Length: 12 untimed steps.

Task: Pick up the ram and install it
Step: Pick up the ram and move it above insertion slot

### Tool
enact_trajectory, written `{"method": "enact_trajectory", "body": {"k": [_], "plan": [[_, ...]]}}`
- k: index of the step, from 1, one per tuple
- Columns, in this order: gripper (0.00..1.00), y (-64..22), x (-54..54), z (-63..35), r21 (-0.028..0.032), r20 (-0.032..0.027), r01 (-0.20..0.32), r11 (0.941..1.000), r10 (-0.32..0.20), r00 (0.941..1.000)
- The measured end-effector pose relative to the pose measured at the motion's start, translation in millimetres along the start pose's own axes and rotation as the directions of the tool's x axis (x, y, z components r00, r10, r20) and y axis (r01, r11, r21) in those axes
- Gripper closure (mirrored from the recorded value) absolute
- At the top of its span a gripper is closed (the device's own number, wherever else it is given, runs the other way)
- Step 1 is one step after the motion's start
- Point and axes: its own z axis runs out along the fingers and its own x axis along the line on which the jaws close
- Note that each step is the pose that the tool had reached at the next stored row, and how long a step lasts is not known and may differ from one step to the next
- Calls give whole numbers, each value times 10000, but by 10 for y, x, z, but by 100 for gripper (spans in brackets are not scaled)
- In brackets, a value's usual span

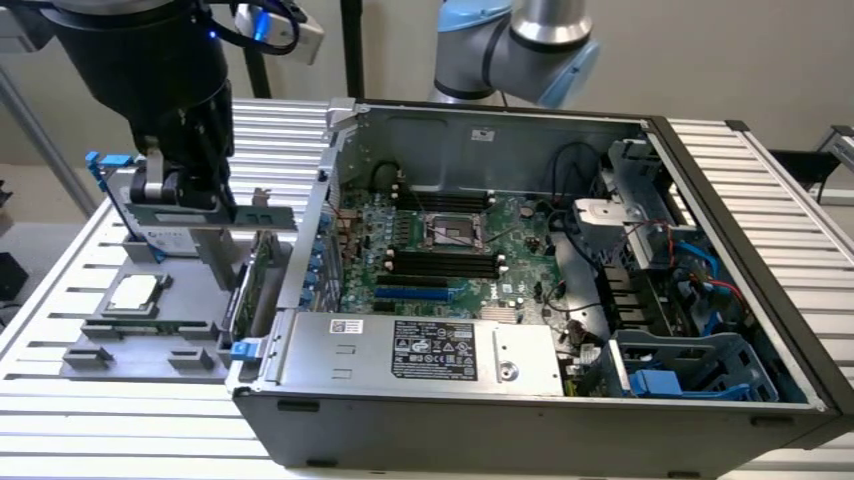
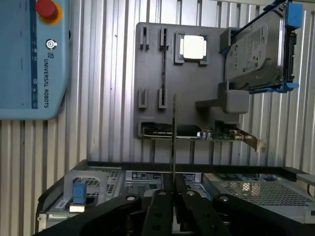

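Gripper: gripper (image 2: 173, 191) is pinched nearly closed on the ram (image 2: 173, 140) — its black fingers (image 2: 161, 201) press against the stick's two flat sides.
Ram: held in the gripper. The wrist view sees it edge-on, as a thin straight strip running out from between the fingertips and pointing toward the holder (image 2: 197, 78). Cannot tell whether its far end touches the holder.
Gripper place: in the exterior view it hangs over the gray holder, on the exterior view's left of the computer case (image 1: 534, 430) and outside it.
Holder: gray moulded block with slots and pockets, lying flat on the slatted metal table (image 1: 107, 430), just beside the case's side wall.
CPU chip: square with a silver top (image 2: 193, 47), lying flat in a pocket of the holder.
Hard drive: silver, in a blue frame (image 2: 256, 54), standing on its edge and tilted at one end of the holder.
Green card: taller board with a metal bracket (image 2: 206, 133), standing on its edge in the holder on the side nearest the case.
Case: lies with its open side up — green motherboard (image 1: 523, 222) visible inside.
Memory slots: long black rows (image 1: 447, 265), just beside the processor socket (image 1: 447, 232).
Power supply: gray labelled box (image 1: 414, 350) at the near edge of the case.
Pendant: light-blue Universal Robots pendant (image 2: 29, 64) with a red button (image 2: 47, 9), on the table beside the holder.
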Motion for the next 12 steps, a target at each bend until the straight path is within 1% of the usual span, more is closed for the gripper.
{"method": "enact_trajectory", "body": {"k": [5,12], "plan": [[86,-206,-2,-16,3,113,2,10000,-2,9999],[86,-517,-1,-27,-9,218,3,10000,-3,9998]]}}
